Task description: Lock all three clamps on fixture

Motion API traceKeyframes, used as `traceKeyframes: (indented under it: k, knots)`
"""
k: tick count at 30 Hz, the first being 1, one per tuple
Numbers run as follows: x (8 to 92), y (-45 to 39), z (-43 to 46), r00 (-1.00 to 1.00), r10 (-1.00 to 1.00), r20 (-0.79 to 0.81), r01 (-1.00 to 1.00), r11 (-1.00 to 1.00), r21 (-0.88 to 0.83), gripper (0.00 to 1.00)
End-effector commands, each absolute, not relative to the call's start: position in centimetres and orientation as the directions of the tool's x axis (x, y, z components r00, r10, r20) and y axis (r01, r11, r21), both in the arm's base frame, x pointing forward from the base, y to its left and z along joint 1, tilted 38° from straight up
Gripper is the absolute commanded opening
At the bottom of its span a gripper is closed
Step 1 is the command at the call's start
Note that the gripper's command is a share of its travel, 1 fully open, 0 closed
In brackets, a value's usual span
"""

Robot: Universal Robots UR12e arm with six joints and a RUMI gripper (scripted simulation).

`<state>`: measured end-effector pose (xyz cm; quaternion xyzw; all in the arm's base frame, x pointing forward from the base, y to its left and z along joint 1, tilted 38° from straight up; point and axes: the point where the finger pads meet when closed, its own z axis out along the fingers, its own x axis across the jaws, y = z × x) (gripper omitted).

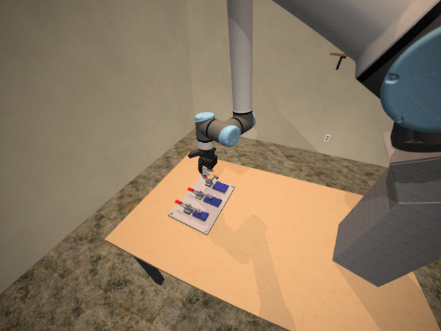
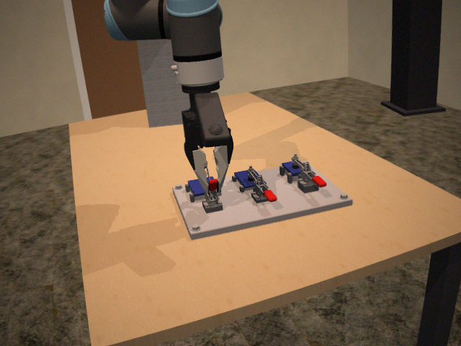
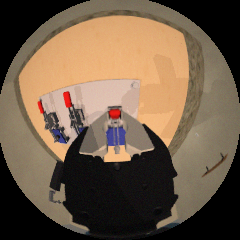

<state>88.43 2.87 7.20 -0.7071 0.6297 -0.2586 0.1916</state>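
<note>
A grey fixture plate (image 2: pixel 260 202) on the table carries three toggle clamps with red handles, each over a blue part. My gripper (image 2: pixel 212 184) is shut on the red handle (image 2: pixel 213 184) of the left clamp, which still stands raised and tilted toward the near side; the handle also shows between the fingers in the wrist view (image 3: pixel 115 113). The middle clamp's handle (image 2: pixel 269 194) and the right clamp's handle (image 2: pixel 319 181) lie low and flat, pointing to the near edge. In the top view the gripper (image 1: pixel 205 174) is over the far clamp of the plate (image 1: pixel 202 206).
The fixture sits near one edge of a wooden table (image 1: pixel 270 242). The robot's base column (image 1: pixel 388 221) stands at the other side of the table. A dark pillar (image 2: pixel 415 55) stands on the floor beyond the table.
</note>
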Motion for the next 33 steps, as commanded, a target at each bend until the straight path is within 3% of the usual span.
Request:
traceKeyframes:
  k: [1, 33]
  knots:
    - [89.1, 3.3, 7.4, 0.077, -0.989, 0.124, -0.790, -0.136, -0.598, 0.00]
    - [91.4, 3.4, 7.1, 0.077, -0.989, 0.124, -0.790, -0.136, -0.598, 0.00]
